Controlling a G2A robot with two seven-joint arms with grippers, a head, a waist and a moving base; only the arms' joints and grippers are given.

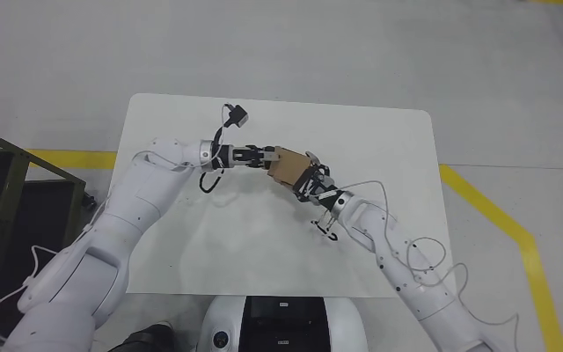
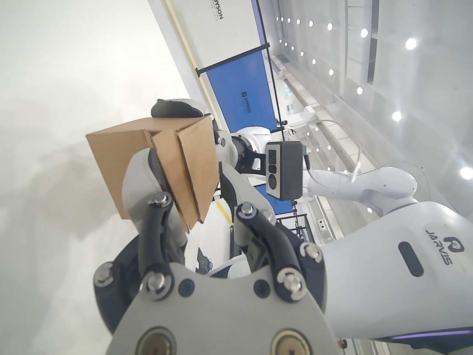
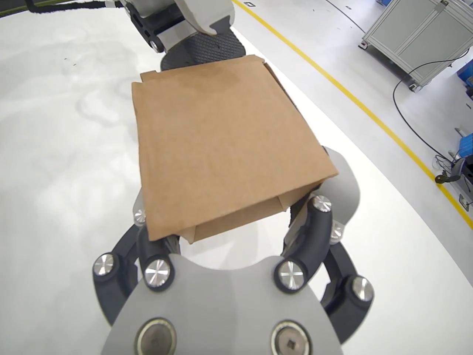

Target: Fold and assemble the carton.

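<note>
The carton (image 1: 288, 166) hangs over the desk (image 1: 220, 251), its long axis running arm to arm, with the right gripper (image 3: 240, 205) clamping one end between its fingers and the left gripper (image 2: 184, 179) apparently pinching the opposite flaps.

- Small brown cardboard carton (image 1: 290, 167), squared up into a box shape.
- Broad plain face turned upward.
- Left end: flaps folded inward, seams showing.
- Right end: partly open, inner flaps visible.
- Held mid-scene, slightly toward the far side, clamped between left gripper (image 1: 271, 158) and right gripper (image 1: 308, 181).
</note>
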